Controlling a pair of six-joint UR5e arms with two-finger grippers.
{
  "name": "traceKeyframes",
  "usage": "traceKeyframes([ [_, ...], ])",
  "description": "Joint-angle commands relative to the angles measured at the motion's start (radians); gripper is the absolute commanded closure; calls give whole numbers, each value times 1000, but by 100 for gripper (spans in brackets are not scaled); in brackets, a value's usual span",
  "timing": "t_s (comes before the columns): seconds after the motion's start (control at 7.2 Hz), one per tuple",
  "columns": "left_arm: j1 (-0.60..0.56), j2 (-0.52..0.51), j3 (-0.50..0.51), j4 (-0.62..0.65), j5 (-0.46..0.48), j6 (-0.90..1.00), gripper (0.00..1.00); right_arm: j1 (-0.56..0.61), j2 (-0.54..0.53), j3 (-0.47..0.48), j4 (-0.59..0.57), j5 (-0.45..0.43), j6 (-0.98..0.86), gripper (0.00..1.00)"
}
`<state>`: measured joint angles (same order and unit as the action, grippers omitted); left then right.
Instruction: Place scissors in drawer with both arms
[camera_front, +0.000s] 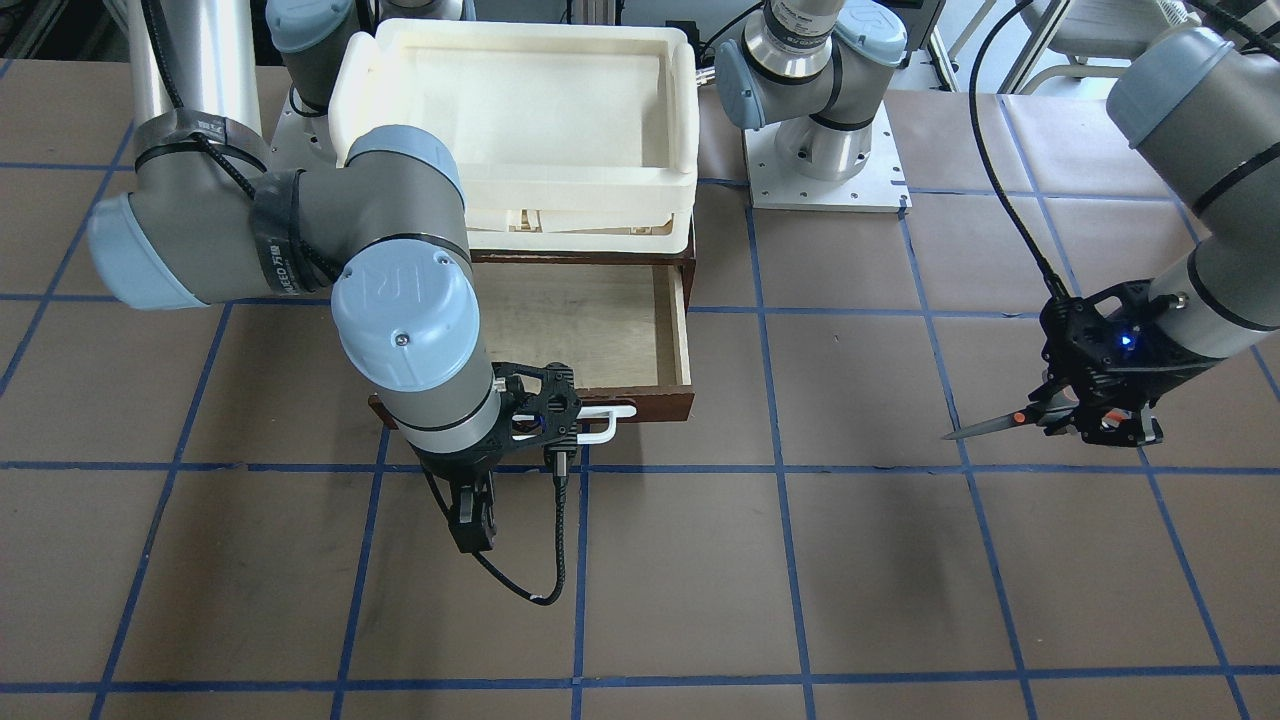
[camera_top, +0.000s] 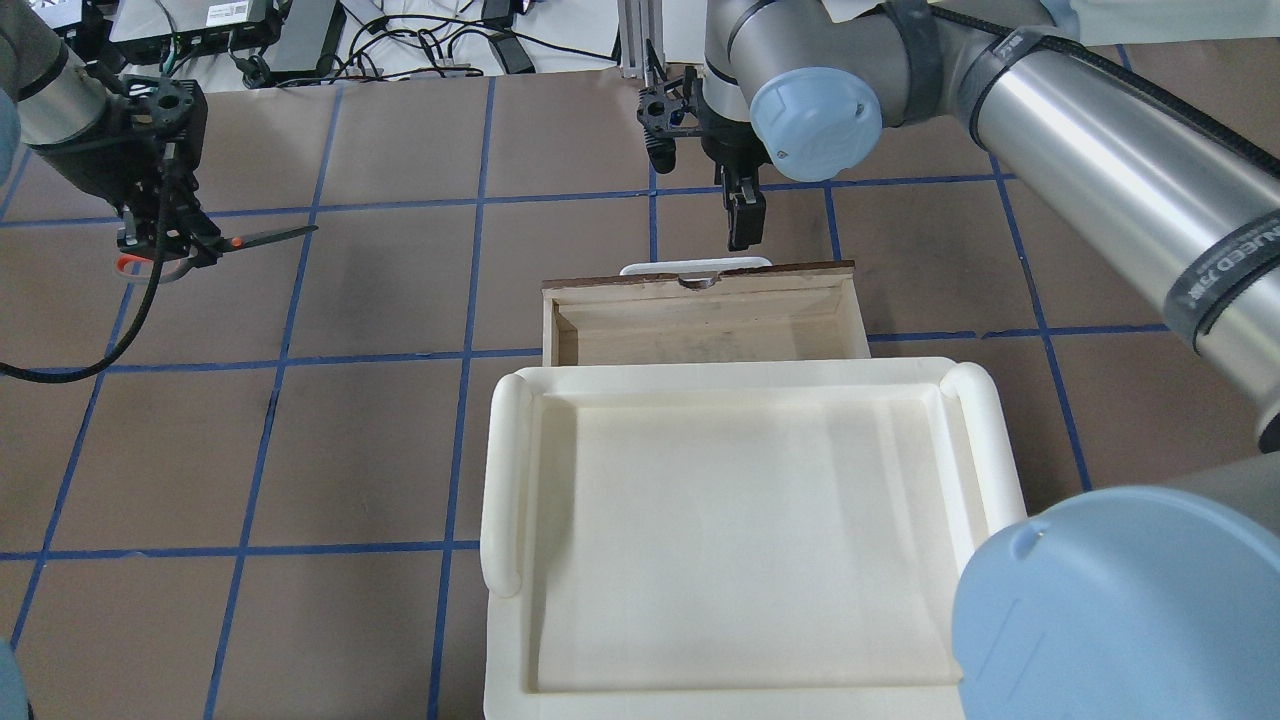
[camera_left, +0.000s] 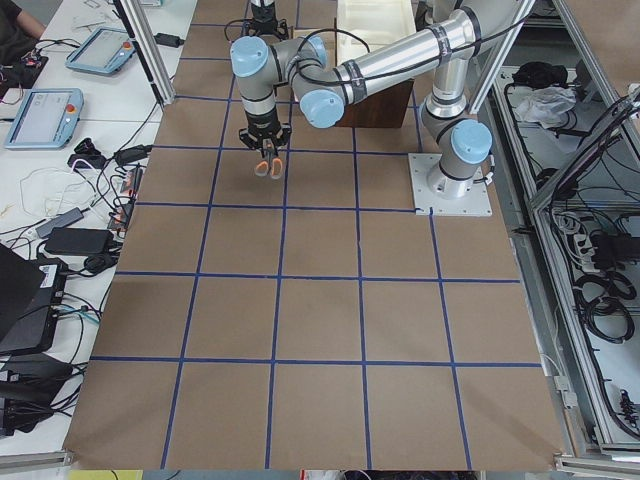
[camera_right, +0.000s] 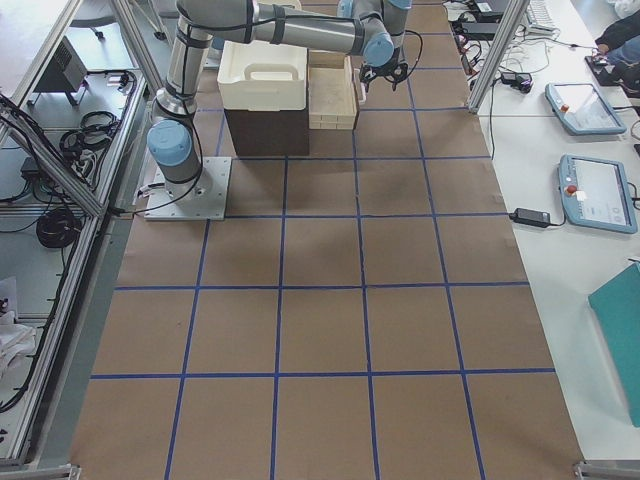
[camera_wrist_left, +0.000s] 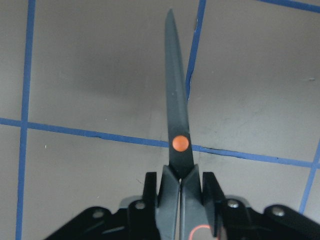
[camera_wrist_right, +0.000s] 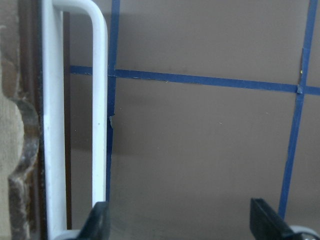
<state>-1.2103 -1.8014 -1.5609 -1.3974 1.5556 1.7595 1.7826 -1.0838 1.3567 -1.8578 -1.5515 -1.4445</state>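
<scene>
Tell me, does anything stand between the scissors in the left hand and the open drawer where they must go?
Nothing visible does. No object lies on the table between the scissors and the drawer, and the drawer's open part looks empty. The right hand hovers open just outside the white handle, not over the opening.

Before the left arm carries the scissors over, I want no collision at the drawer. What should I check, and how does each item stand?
1. Scissors gripped by left gripper: ok, blades closed.
2. Scissors lifted off table: ok.
3. Drawer open: ok, pale interior exposed.
4. Right gripper not clamped on white handle: ok, fingers spread apart.
5. Right arm clear of drawer opening: ok, its gripper is just outside the handle in the top view.
</scene>
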Motion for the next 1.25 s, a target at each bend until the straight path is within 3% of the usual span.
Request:
traceKeyframes([
  [0.0, 2, 2, -8, 1, -2, 0, 100, -35, -45, -16, 21, 2, 3, 0],
  [0.56, 2, 4, -16, 3, -2, -1, 100, -239, -282, -2, 334, 5, 33, 0],
  [0.83, -49, 36, -15, -6, 0, -148, 100, -305, -363, 12, 435, 7, 262, 0],
  [1.11, -193, 65, -13, -35, -2, -376, 100, -307, -404, 24, 440, 7, 620, 0],
])
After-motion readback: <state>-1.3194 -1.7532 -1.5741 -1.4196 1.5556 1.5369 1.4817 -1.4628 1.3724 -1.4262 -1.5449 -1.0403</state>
